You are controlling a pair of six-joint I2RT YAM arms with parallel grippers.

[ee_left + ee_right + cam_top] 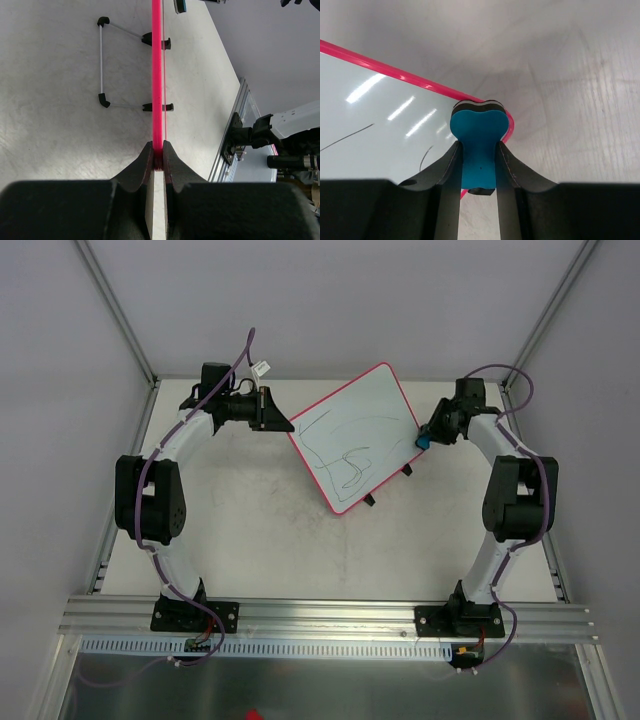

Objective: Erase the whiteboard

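Observation:
The whiteboard (pixel 352 436) is white with a pink-red rim and dark scribbles, and stands tilted at the table's far middle on small black feet (pixel 369 500). My left gripper (pixel 283 424) is shut on its left rim, seen edge-on in the left wrist view (pixel 157 75). My right gripper (pixel 423 437) is shut on the blue bone-shaped eraser (pixel 479 142), whose head rests over the board's right corner (pixel 506 131). A curved scribble (pixel 423 158) lies just left of the eraser.
The board's wire stand (pixel 102 62) with black feet shows on the table behind the board in the left wrist view. An aluminium rail (pixel 330 618) runs along the near edge. Grey walls enclose the back and sides.

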